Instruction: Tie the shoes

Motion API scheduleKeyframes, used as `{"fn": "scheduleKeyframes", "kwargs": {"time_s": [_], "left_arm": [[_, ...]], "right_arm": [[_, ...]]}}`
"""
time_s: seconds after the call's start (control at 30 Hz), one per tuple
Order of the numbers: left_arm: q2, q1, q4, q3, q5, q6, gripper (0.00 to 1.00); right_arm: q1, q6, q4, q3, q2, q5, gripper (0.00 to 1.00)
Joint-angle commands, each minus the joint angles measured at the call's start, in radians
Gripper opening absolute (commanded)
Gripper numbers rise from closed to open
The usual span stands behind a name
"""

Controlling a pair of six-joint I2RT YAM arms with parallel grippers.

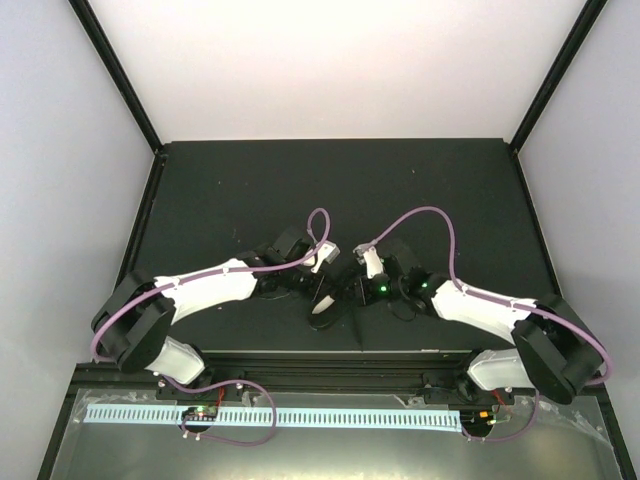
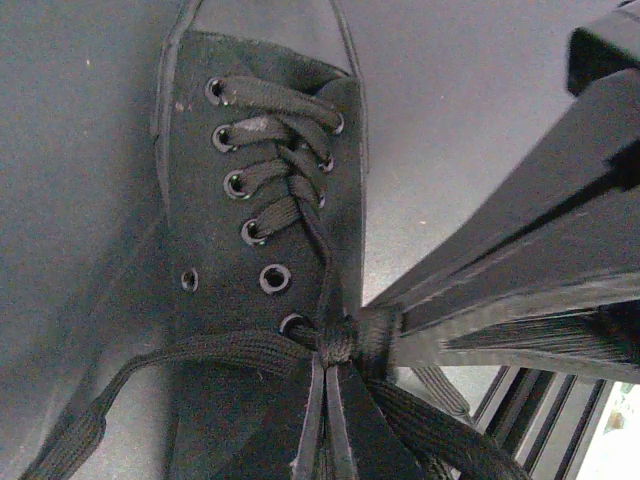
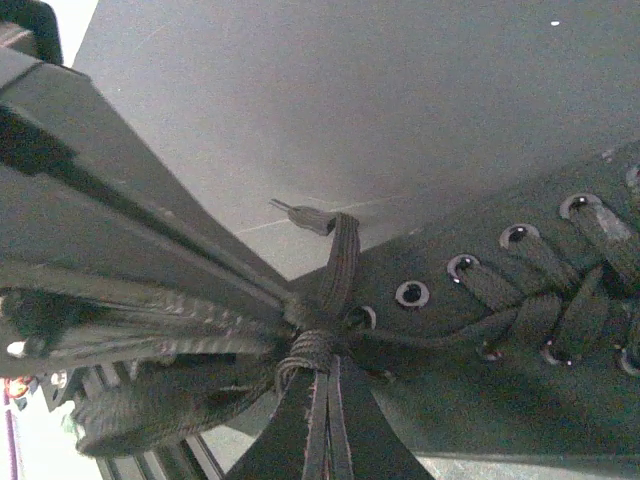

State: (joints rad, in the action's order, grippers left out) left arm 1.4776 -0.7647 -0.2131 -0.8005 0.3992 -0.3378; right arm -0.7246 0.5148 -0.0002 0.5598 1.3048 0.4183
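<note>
Where the two arms meet near the middle of the bench's (image 1: 330, 180) near edge, the black shoe (image 2: 205, 230) lies on the dark surface. Left gripper (image 2: 325, 378) and right gripper (image 3: 325, 375) are each clenched on the thin black laces (image 2: 200, 350), tips meeting at a knot (image 2: 336, 345) just past the last eyelets. One lace end trails onto the bench.

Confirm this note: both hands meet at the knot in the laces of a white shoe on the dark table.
The shoe is black, not white; the left wrist view shows it. The left hand and right hand do meet at the knot in its laces on the dark table.
</note>
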Motion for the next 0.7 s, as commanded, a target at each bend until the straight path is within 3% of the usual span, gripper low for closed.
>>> {"fn": "scheduleKeyframes", "kwargs": {"time_s": [0.0, 0.67], "left_arm": [[-0.048, 0.01, 0.012, -0.032, -0.015, 0.037, 0.02], [-0.017, 0.042, 0.052, -0.041, 0.05, 0.077, 0.02]], "right_arm": [[-0.009, -0.029, 0.011, 0.039, 0.039, -0.012, 0.02], [-0.029, -0.007, 0.074, 0.045, 0.136, 0.002, 0.02]]}}
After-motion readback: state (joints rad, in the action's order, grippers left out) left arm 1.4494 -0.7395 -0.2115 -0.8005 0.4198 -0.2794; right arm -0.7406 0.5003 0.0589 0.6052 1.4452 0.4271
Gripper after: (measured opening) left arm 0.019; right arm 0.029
